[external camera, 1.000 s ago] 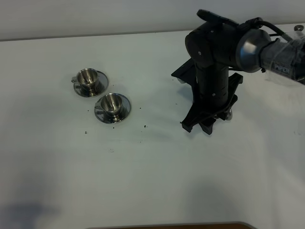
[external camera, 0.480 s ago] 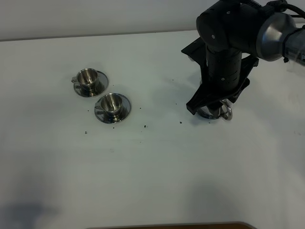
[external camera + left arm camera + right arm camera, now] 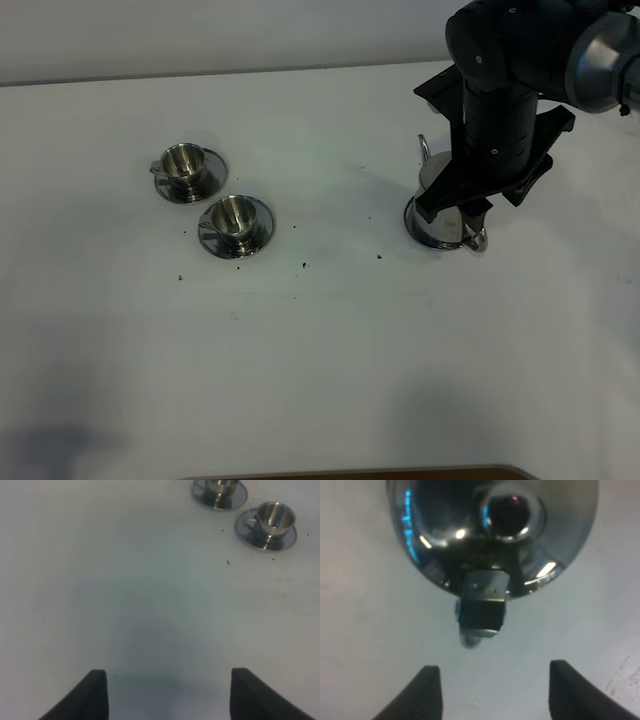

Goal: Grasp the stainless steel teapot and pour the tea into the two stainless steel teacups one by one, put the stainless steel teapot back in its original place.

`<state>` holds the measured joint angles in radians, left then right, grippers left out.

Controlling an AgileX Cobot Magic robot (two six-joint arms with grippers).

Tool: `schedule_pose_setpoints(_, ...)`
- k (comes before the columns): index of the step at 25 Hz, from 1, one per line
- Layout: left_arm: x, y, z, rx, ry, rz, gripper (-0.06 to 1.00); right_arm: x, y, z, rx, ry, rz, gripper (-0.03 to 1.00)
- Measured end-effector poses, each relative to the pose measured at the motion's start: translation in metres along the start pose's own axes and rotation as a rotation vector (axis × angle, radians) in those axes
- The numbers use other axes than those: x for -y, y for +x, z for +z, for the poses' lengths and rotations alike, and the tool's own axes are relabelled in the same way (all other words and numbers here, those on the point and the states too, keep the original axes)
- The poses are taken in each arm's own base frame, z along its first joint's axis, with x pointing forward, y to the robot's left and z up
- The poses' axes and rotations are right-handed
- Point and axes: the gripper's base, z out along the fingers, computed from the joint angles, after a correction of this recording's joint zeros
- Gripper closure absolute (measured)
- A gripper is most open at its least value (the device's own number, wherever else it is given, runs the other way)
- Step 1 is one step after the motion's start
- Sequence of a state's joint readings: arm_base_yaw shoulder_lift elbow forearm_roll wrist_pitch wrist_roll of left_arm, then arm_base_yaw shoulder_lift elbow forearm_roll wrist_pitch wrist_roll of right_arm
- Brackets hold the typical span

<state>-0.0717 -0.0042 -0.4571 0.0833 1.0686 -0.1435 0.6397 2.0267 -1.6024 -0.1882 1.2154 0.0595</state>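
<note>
The steel teapot [image 3: 432, 222] stands upright on the table at the right, with its thin spout [image 3: 423, 150] toward the back and its loop handle [image 3: 476, 238] toward the front. My right gripper [image 3: 452, 208] hovers just above it, open and empty. In the right wrist view the lid knob [image 3: 510, 510] and handle [image 3: 482, 611] lie ahead of the open gripper [image 3: 495, 695]. The two steel teacups [image 3: 185, 163] [image 3: 235, 215] sit on their saucers at the left and also show in the left wrist view [image 3: 272, 517] [image 3: 220, 486]. No tea shows. My left gripper [image 3: 170, 695] is open over bare table. I cannot make out the pot's saucer.
The white table [image 3: 330, 340] carries a few dark specks [image 3: 304, 265] between the cups and the teapot. The table's back edge meets a pale wall [image 3: 200, 40]. The right arm's black body [image 3: 500, 110] hangs over the teapot.
My right arm has moved toward the back right, uncovering the teapot's body and spout. The teapot and the cups have not moved.
</note>
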Motion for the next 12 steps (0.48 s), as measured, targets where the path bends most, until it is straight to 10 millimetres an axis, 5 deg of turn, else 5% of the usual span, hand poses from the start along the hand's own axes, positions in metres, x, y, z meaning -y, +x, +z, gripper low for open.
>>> schedule_pose_setpoints(12, 0.000, 0.000, 0.000, 0.000, 0.000, 0.001, 0.36, -0.005, -0.009, 0.020, 0.009, -0.015, 0.006, 0.49)
